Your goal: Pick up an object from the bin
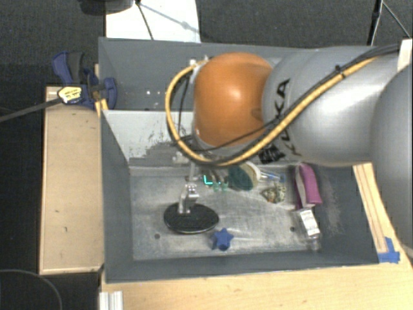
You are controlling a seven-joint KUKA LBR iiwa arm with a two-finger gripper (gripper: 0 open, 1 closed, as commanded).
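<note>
Down low, poised with the gripper [189,199] right over a flat black disc [190,219] at the lower left of the bin [117,199] floor, apart or together impossible to tell, small blue piece [222,239] just beside the disc.

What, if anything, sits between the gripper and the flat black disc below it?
Nothing visible does. The gripper is right over the black disc; the small blue piece lies beside the disc, apart from it.
</note>
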